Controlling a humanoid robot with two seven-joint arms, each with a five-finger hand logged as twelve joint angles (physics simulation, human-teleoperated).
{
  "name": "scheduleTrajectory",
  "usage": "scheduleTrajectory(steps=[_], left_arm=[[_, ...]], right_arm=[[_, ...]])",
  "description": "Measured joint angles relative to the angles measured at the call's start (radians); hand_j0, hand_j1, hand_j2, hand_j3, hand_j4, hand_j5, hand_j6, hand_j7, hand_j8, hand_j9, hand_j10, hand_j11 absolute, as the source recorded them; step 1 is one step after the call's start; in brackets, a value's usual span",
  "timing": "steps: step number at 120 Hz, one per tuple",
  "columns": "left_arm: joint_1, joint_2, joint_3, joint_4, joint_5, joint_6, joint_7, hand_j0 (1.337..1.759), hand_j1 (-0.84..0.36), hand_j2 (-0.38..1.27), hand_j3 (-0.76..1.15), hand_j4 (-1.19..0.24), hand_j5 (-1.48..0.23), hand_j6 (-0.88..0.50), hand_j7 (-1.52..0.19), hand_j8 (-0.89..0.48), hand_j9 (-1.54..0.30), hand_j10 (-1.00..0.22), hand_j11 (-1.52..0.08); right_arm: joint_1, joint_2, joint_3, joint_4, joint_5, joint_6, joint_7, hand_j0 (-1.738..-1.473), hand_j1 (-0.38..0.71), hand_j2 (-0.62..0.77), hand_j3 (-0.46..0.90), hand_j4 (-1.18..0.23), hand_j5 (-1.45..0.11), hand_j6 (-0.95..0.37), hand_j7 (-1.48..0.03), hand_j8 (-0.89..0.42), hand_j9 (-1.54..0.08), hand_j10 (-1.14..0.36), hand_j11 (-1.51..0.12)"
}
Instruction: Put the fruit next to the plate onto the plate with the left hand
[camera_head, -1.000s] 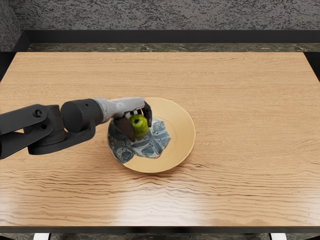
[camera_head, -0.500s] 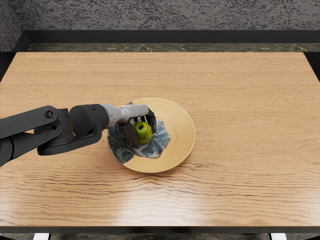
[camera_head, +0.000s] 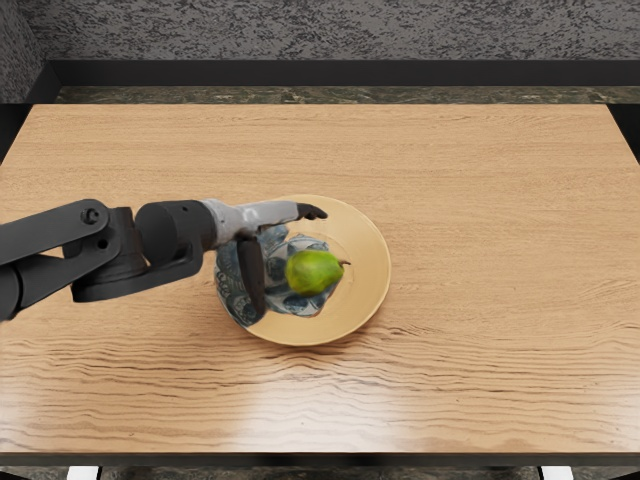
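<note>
Left hand (camera_head: 262, 238) is hovering over the plate's (camera_head: 370, 255) left side, fingers (camera_head: 310, 212) spread and gripping nothing, green pear (camera_head: 313, 271) lying at the plate's centre just beside the thumb; risk: thumb clipping the pear on withdrawal, rolling it toward the rim.

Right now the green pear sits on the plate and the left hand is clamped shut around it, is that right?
Not quite. The green pear does sit on the plate, but the left hand is open, its fingers spread beside the pear rather than clamped around it. The head view shows this.
</note>
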Motion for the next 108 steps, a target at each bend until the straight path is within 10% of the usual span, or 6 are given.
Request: scheduleTrajectory(steps=[108], left_arm=[[-0.008,0.417,-0.210,0.082,-0.736,-0.406,0.000,1.658,0.32,0.01,0.00,-0.02,-0.03,-0.02,-0.03,-0.02,-0.03,-0.02,-0.03]], right_arm=[[0.000,0.000,-0.002,0.000,0.000,0.009,0.000,-1.658,-0.35,0.00,0.00,0.00,0.00,0.00,0.00,0.00,0.00,0.00,0.00]])
